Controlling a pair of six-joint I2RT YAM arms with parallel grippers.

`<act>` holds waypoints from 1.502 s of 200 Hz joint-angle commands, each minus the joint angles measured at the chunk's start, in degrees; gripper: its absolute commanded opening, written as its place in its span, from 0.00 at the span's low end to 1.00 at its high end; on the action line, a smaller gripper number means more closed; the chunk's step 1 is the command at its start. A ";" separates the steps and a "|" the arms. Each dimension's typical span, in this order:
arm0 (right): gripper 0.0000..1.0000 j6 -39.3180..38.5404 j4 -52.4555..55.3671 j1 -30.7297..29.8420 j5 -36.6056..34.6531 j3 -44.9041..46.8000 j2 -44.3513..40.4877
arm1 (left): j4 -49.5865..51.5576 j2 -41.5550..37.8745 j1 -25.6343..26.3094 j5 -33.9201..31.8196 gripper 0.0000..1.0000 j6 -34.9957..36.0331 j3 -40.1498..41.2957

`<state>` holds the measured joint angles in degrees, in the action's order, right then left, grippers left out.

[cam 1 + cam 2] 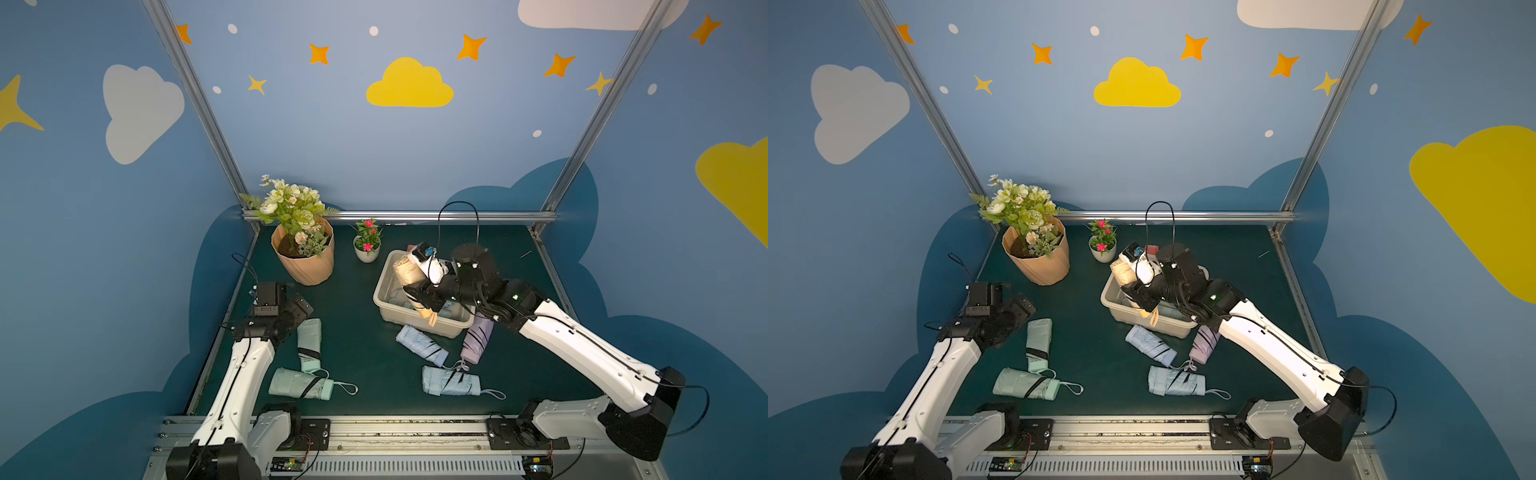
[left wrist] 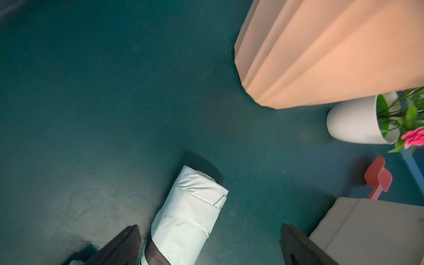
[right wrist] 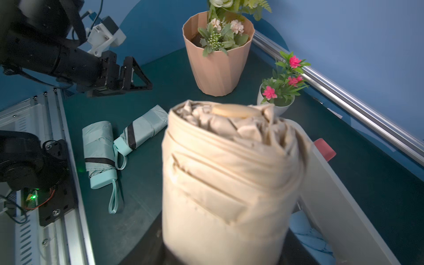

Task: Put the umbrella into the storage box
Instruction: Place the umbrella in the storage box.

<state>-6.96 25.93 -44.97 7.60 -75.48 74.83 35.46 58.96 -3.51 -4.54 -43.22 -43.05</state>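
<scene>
Jaws first: we list the right gripper as clenched across the middle of the beige umbrella, and the left gripper as spread wide with nothing between its fingers. Item in hand: the beige umbrella, folded and strapped. It is carried at a tilt above the box, with its top end raised toward the far wall and its handle end and loop hanging at the near rim. We cannot tell whether it touches that rim. Item: the box, cream plastic, stands on the green table. Something pale blue lies in its bottom, probably an umbrella, though we cannot be sure. Items awaiting: a mint umbrella just below the idle left gripper and a second mint one touching it. Two blue umbrellas lie near the box's front wall and a lilac umbrella lies under the right arm. Not for storage: the peach flower pot and the small white pot. Step, as we judge it: placing, with the load over the opening but not yet set down. Next move, in our view: swing the handle end inside the near rim, level and lower the umbrella between the walls, then let go.
</scene>
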 commanded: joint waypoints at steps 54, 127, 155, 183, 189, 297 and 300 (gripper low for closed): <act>0.00 -9.78 5.63 12.88 12.97 -9.91 2.73 | -1.36 4.41 -0.16 6.46 1.00 0.51 -0.43; 0.00 -11.10 -3.47 17.42 18.49 -5.22 3.40 | -2.85 6.67 -0.08 11.68 1.00 0.22 -0.05; 0.00 -17.85 6.66 17.28 21.45 -10.56 8.76 | -0.10 10.19 0.00 13.43 1.00 2.04 -2.56; 0.00 -22.29 15.54 16.31 19.77 -13.92 14.14 | 2.47 11.31 0.09 11.08 1.00 3.30 -3.89; 0.00 -23.14 16.68 15.91 18.51 -14.14 15.18 | 2.67 11.22 0.11 10.20 1.00 3.45 -3.85; 0.20 -32.81 23.86 10.21 -3.32 -20.57 32.43 | 1.99 14.37 0.36 4.97 1.00 3.85 -2.01; 0.23 -32.85 23.90 10.13 -3.51 -20.73 32.74 | 1.94 14.58 0.44 4.91 1.00 3.85 -1.93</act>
<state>-36.69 46.78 -34.17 9.89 -92.29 105.69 36.64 72.58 -3.33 1.54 -40.21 -45.60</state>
